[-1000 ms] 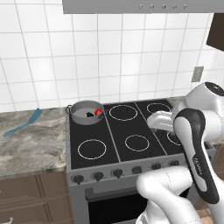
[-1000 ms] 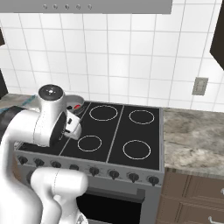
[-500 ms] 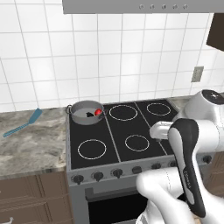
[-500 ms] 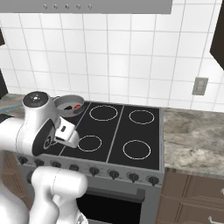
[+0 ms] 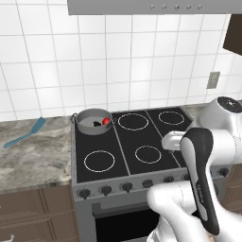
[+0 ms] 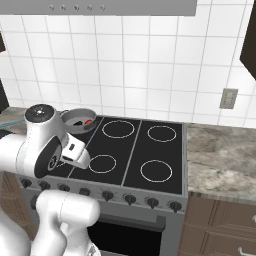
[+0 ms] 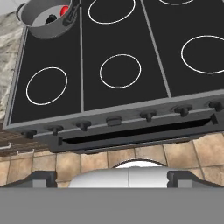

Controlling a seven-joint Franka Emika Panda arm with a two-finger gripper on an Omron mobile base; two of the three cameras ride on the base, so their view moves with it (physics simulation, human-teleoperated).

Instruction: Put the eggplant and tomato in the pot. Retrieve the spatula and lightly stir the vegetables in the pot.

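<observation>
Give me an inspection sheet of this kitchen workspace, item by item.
Surface: black six-burner stove top, with grey stone counter to its left.
Job's things: pot on the rear-left burner; tomato and dark eggplant inside it; spatula lying flat on the counter, apart from the pot.
Clutter: nothing seen.
Pincer: pincer open, holding nothing, looking down on the stove's front edge with its knobs.
Cables: nothing seen.
Surroundings: white tiled wall, wall outlet, range hood, wooden cabinets below.
</observation>
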